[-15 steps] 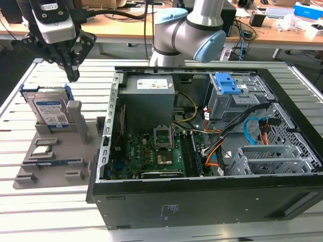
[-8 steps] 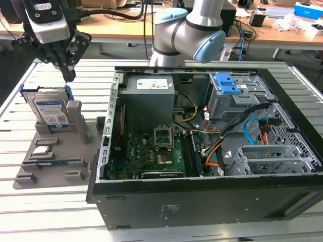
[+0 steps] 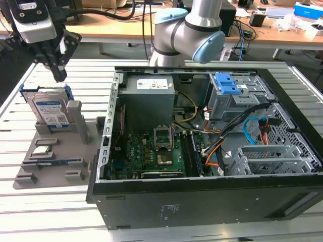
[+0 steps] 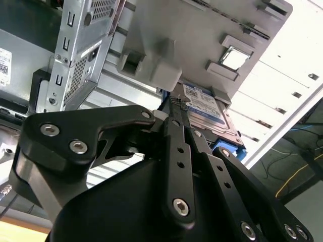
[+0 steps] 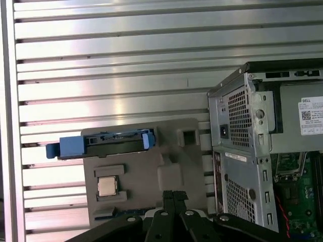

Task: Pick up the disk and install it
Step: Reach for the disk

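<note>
The disk (image 3: 50, 109) is a silver hard drive with a white-and-blue label in a blue carrier. It stands tilted in a slot of the grey holder (image 3: 75, 164) on the exterior view's left. My gripper (image 3: 59, 75) hangs just above the disk's top edge, fingers pressed together and empty. In the second wrist view the shut fingertips (image 4: 176, 104) point toward the labelled disk (image 4: 208, 108). In the first wrist view the disk (image 5: 106, 142) appears edge-on, apart from my gripper (image 5: 174, 195).
An open computer case (image 3: 202, 201) lies on the exterior view's right, with a grey drive cage topped by a blue latch (image 3: 227, 83). A small square processor chip (image 5: 107, 186) sits in the holder. The slatted metal table (image 3: 45, 217) surrounds both.
</note>
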You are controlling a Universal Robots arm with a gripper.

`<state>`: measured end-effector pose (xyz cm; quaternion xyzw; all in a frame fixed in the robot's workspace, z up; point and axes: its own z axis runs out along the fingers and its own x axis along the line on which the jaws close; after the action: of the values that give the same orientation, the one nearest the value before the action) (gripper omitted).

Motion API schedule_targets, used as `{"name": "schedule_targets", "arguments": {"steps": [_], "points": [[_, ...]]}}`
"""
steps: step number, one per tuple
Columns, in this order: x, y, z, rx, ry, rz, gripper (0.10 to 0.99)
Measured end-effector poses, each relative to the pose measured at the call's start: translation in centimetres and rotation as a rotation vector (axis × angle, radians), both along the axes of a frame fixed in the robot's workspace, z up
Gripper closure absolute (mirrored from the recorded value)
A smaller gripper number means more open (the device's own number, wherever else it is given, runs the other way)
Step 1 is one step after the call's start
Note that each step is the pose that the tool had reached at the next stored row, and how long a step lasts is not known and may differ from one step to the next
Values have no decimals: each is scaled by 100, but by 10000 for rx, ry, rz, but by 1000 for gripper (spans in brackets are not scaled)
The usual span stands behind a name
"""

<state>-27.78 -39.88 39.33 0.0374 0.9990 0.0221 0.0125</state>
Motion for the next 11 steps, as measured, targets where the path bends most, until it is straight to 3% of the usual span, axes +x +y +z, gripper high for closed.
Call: {"name": "schedule_targets", "arguments": {"steps": [11], "points": [[-207,0,0,-1,0,0,980]]}}
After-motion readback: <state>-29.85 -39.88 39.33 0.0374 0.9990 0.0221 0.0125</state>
